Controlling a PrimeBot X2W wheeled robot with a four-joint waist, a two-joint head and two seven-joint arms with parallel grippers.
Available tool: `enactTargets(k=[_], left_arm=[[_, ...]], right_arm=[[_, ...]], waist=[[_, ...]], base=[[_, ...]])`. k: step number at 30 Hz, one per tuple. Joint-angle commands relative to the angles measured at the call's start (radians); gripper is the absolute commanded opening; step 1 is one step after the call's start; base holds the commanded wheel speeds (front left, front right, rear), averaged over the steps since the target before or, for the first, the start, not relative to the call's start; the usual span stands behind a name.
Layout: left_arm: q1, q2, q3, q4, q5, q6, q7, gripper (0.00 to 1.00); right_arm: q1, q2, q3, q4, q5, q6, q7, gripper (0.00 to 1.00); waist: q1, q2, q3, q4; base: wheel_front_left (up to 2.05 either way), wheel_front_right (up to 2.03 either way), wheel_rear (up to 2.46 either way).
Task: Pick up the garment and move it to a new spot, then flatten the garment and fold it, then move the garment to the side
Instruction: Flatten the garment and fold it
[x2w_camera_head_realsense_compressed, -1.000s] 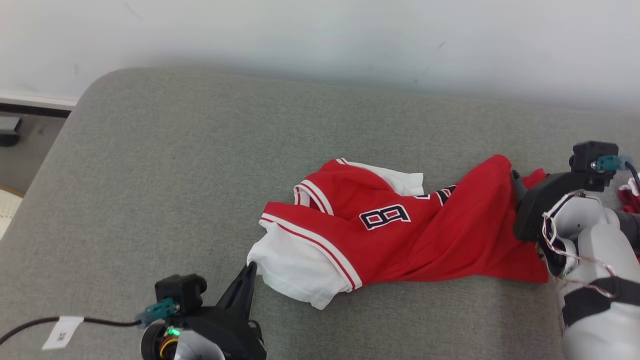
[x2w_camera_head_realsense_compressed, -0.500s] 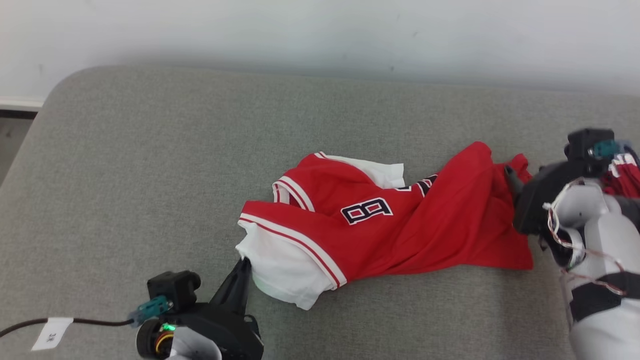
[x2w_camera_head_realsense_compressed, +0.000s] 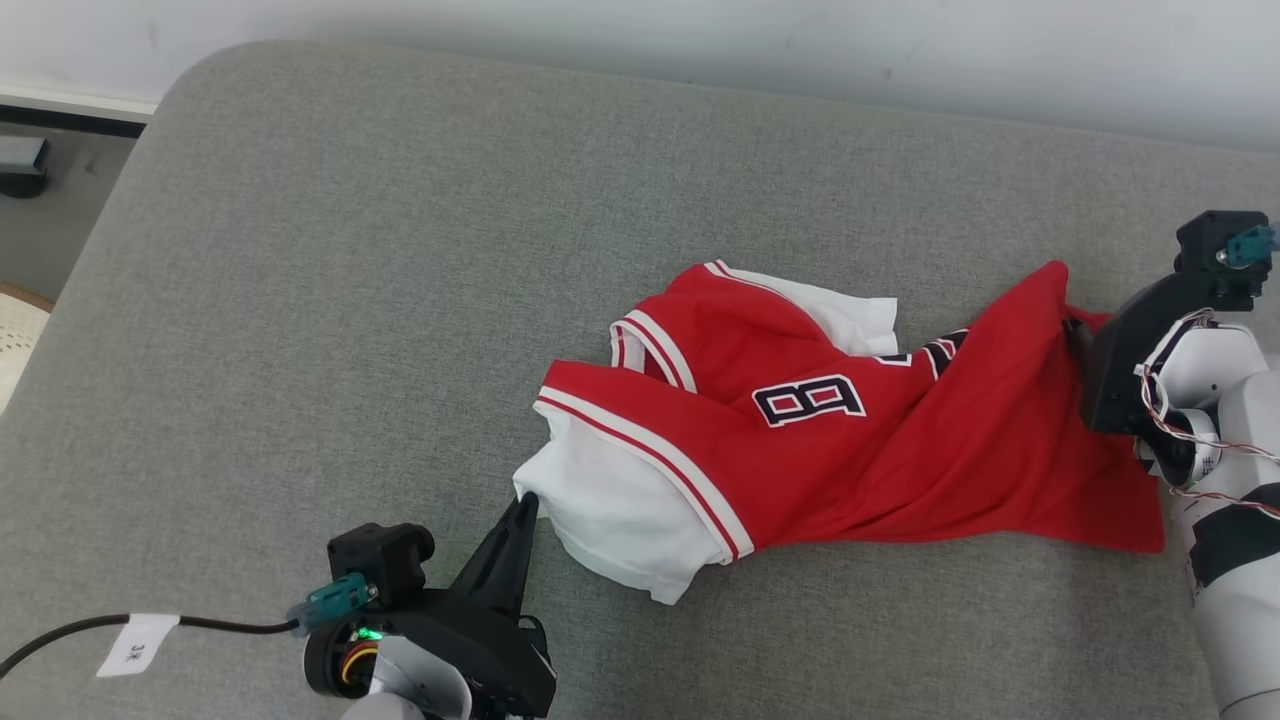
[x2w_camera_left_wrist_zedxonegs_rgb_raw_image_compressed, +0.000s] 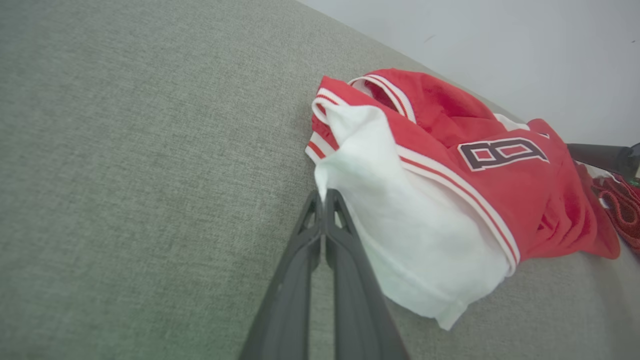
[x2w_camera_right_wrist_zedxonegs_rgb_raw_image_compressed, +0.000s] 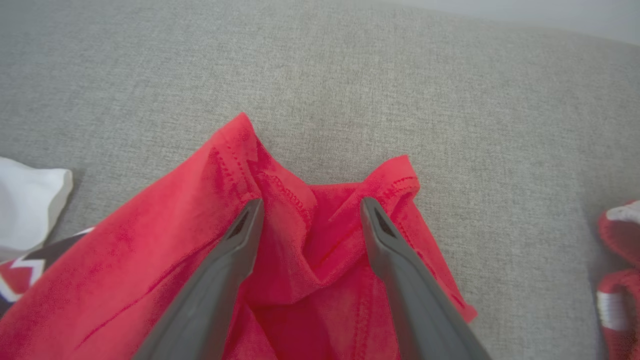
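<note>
A red and white jersey with a letter B, the garment (x2w_camera_head_realsense_compressed: 830, 440), lies crumpled on the grey cushion (x2w_camera_head_realsense_compressed: 350, 300). My left gripper (x2w_camera_head_realsense_compressed: 526, 498) is shut at the garment's white lower-left edge, and in the left wrist view its tips (x2w_camera_left_wrist_zedxonegs_rgb_raw_image_compressed: 324, 192) pinch a peak of white cloth (x2w_camera_left_wrist_zedxonegs_rgb_raw_image_compressed: 400, 210). My right gripper (x2w_camera_head_realsense_compressed: 1075, 328) is at the garment's red right end. In the right wrist view it (x2w_camera_right_wrist_zedxonegs_rgb_raw_image_compressed: 310, 205) stands open, its two fingers straddling a bunched fold of red hem (x2w_camera_right_wrist_zedxonegs_rgb_raw_image_compressed: 300, 235).
Another red and white cloth (x2w_camera_right_wrist_zedxonegs_rgb_raw_image_compressed: 617, 260) lies just right of the right gripper. The cushion's rounded left edge (x2w_camera_head_realsense_compressed: 130, 180) drops to the floor. A pale wall (x2w_camera_head_realsense_compressed: 700, 40) runs along the back. A labelled cable (x2w_camera_head_realsense_compressed: 140, 640) trails from the left wrist.
The head camera has shifted, so the whole picture moved. Both grippers keep their places on the garment: left shut at the white edge, right open over the red hem.
</note>
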Motion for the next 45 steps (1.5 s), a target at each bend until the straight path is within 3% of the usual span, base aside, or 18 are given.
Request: enactTargets(k=[1,4,11,17,21,23,33,45], left_arm=[[-0.008,0.001,0.004,0.002,-0.002,-0.004,-0.008,0.0],[-0.019,0.0,0.009,0.006,-0.006,-0.001,-0.012,0.0],[-0.026,-0.005,0.0,0.013,-0.009,-0.005,-0.015,0.0],[-0.028,-0.005,-0.003,0.018,-0.013,-0.004,-0.016,0.0],[-0.031,-0.007,-0.007,0.021,-0.015,-0.005,-0.014,0.0],[-0.028,-0.007,-0.007,0.021,-0.016,-0.007,-0.015,0.0],[-0.023,-0.002,-0.01,0.023,-0.022,-0.002,-0.016,0.0],[-0.018,0.001,-0.018,0.021,-0.027,0.0,-0.017,0.0]], right_arm=[[-0.003,-0.006,0.005,-0.001,-0.003,-0.002,0.001,0.98],[-0.01,0.012,0.029,0.007,0.011,-0.002,0.002,0.92],[-0.014,0.016,0.101,-0.021,0.027,-0.002,-0.024,0.98],[-0.019,0.01,0.151,-0.055,0.051,-0.002,-0.019,0.96],[-0.024,-0.039,0.117,-0.072,-0.044,-0.002,-0.036,1.0],[-0.022,-0.005,0.092,-0.086,-0.069,-0.002,-0.05,1.0],[0.028,0.031,0.121,-0.096,-0.037,-0.001,0.008,0.98],[0.076,0.005,-0.018,-0.17,-0.104,-0.001,-0.021,1.0]], waist=[[-0.0001,-0.0001,0.005,0.0],[-0.0001,-0.0001,0.016,-0.009],[-0.0001,-0.0001,0.024,-0.008],[-0.0001,-0.0001,0.024,-0.007],[-0.0001,-0.0001,0.023,0.0],[-0.0001,-0.0001,0.021,0.003],[-0.0001,-0.0001,0.01,0.005],[-0.0001,-0.0001,-0.002,0.018]], base=[[0.0,0.0,0.0],[0.0,0.0,0.0],[0.0,0.0,0.0],[0.0,0.0,0.0],[0.0,0.0,0.0],[0.0,0.0,0.0],[0.0,0.0,0.0],[0.0,0.0,0.0]])
